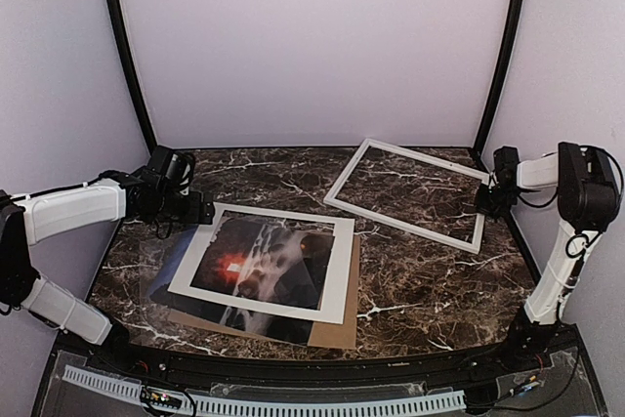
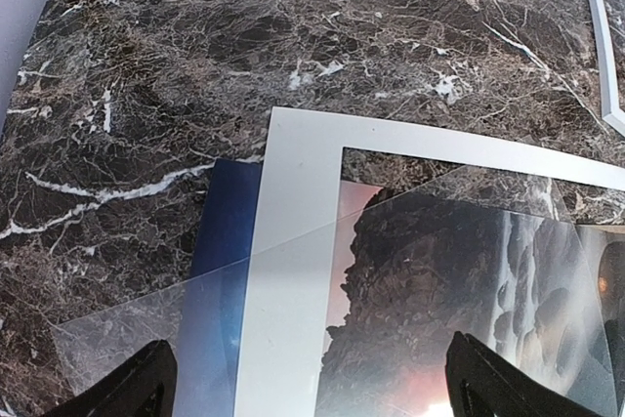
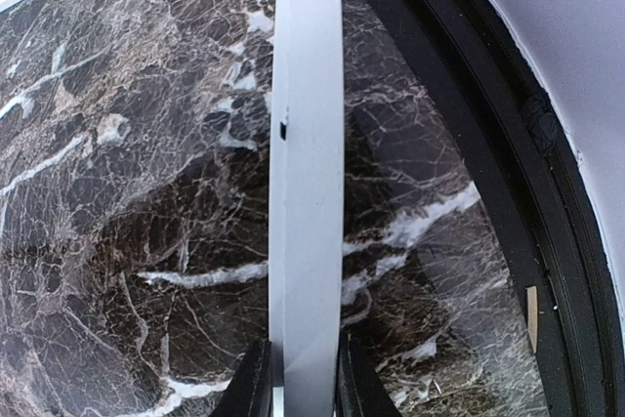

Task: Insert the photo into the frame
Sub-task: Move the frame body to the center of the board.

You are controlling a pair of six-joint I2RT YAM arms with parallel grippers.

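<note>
Right gripper (image 3: 298,378) pinches the frame (image 3: 305,192) rail.

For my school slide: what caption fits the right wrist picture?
Right end effector gripping the white frame over a marble table.

Dark brown white-veined marble tabletop (image 1: 430,280) inside pale lilac walls (image 1: 312,46) with black corner poles (image 1: 125,51).
</note>
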